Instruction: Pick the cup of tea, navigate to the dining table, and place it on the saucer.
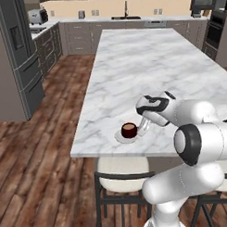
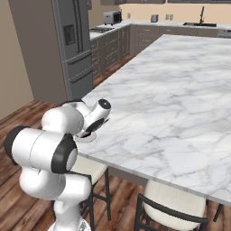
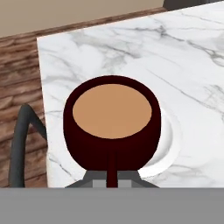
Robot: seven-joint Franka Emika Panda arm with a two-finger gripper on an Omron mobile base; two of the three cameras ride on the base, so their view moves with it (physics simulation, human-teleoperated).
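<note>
One dark red cup of tea (image 1: 129, 130) full of brown tea is held just above the round pale saucer (image 1: 121, 138) near the front edge of the white marble dining table (image 1: 146, 63), and the gripper (image 1: 144, 128) has its two fingers squeezed tight on the cup's little handle.

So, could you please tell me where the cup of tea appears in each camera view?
Left base view: the cup of tea sits low centre, just above the saucer near the dining table's front edge.
Right base view: I cannot make it out behind the arm; a sliver of saucer shows left of centre.
Hand view: cup at centre, over the saucer.
Shared landmark: the saucer.
</note>
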